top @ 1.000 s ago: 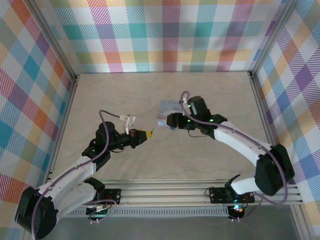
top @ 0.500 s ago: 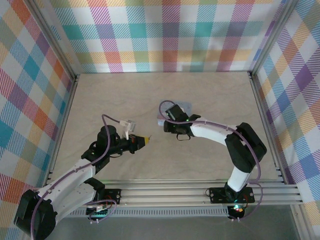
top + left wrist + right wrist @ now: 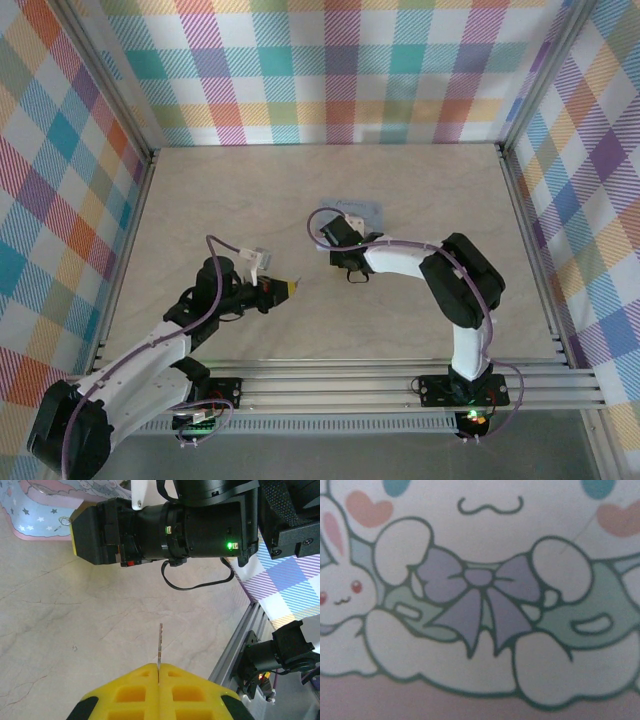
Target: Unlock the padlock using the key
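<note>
From above, the left gripper [image 3: 291,287] points toward the right gripper [image 3: 332,238], which is at a pale blue tin [image 3: 360,211] on a beige table [image 3: 230,190] walled by plaid panels [image 3: 330,70]. Left wrist camera: yellow fingers [image 3: 135,692] clamped on the thin key [image 3: 160,640]. Right wrist camera: the tin's cartoon print, close and blurred; whether the right fingers are apart cannot be told.

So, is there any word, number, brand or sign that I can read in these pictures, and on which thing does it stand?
No text can be read.
The tin: drawings only, a bunny, a bow, hearts; no letters.
The right arm: a green light, no legible label.
The key: seen edge-on, any stamp hidden.
</note>
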